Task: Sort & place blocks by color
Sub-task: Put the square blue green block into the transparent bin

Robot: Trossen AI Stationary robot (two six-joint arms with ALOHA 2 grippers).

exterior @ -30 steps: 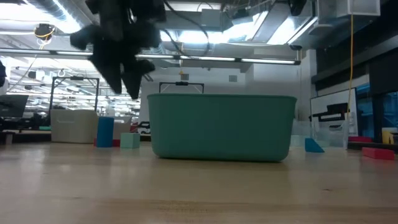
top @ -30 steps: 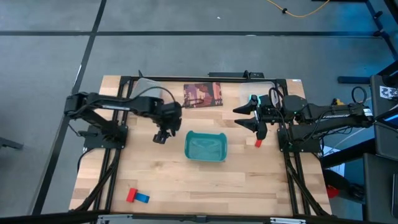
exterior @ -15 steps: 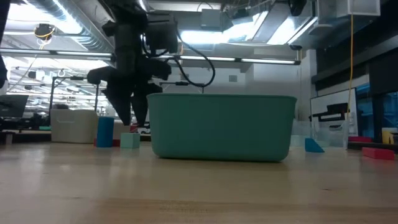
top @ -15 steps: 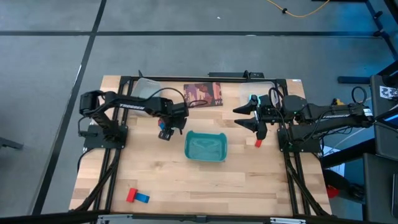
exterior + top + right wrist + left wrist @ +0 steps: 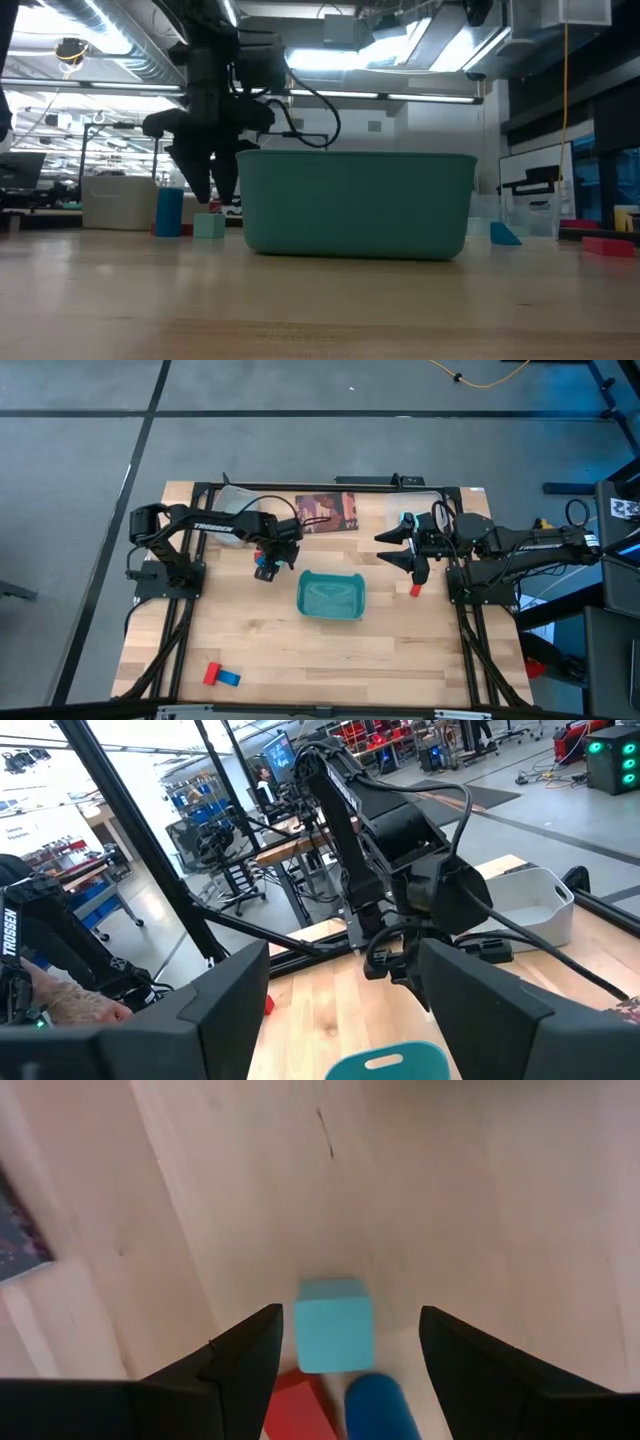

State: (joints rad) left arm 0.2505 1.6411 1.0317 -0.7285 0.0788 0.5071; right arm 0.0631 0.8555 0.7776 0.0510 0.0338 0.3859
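my view: pale wood table [image 5: 300,650] over grey floor; left gripper [image 5: 266,567] fingers apart above a cyan block [image 5: 333,1324]; right gripper [image 5: 418,548] spread wide, empty; workshop racks behind.

pale wood table [image 5: 300,640] (matt) — smooth blocks [image 5: 333,1324]

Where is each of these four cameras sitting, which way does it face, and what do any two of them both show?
High view: above the table, looking straight down; both arms show, the left gripper by the teal tray, the right gripper waiting.
Low view: at table-top height, looking level across; the left gripper hangs open beside the tray.
Left wrist view: looks down past its own open fingers at a cyan block.
Right wrist view: looks across at the left arm, own fingers open.
Shared: low and left wrist views both show the cyan block.
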